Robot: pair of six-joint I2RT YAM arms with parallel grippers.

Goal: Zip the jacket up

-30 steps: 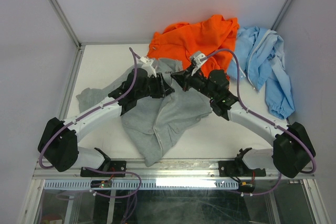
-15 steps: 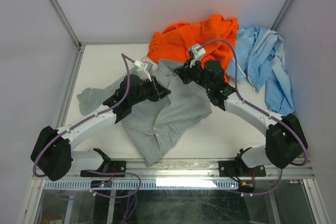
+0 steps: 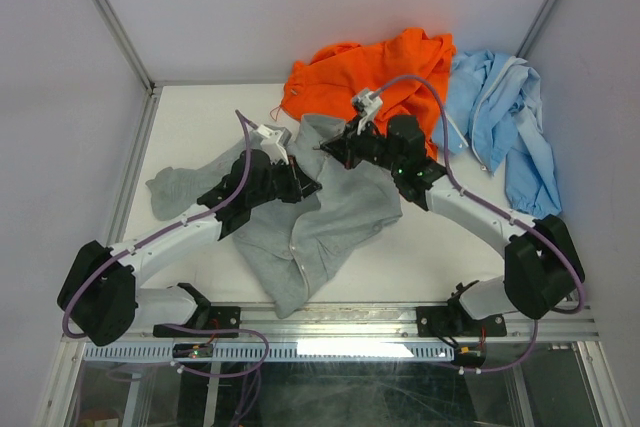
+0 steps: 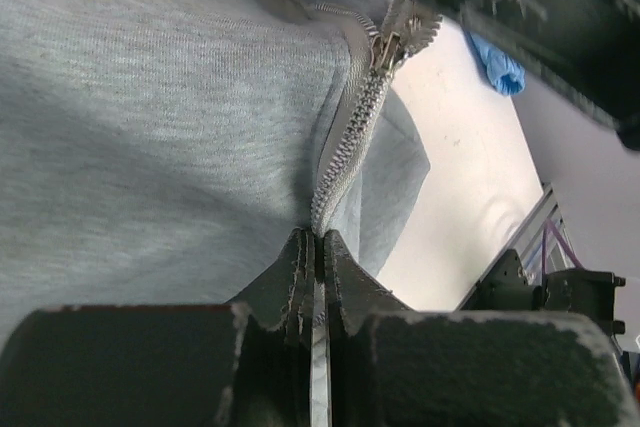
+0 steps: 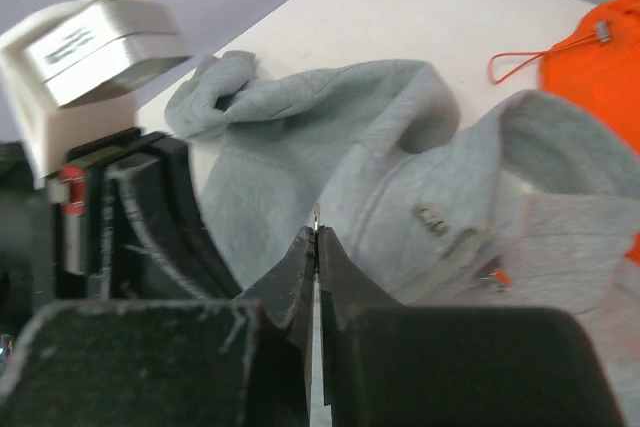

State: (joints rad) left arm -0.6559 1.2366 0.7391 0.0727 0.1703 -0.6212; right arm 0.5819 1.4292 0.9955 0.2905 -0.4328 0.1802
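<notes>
Zipping step: judged partway through; one arm anchors the closed teeth low while the other draws the slider toward the collar.
Left gripper point(image 4: 315, 243): jaws pinched tight on the zipper's joined teeth. It should grip firmly and pull gently back, so the run ahead is taut.
Jacket point(image 3: 320, 225): grey fleece, crumpled on the white table point(image 3: 440, 247) between both arms, hood end just beside the orange hoodie point(image 3: 380, 62).
Zipper point(image 4: 345, 137): meshed from the left fingertips to the slider, slightly bowed; it needs straightening.
Slider point(image 4: 386, 49): at the right gripper's tip.
Right gripper point(image 5: 316, 237): jaws pressed together, apparently on the slider's pull, though that contact is blurred. It should draw along the teeth, not sideways.
Risk: fleece bunched beside the teeth could snag.
</notes>
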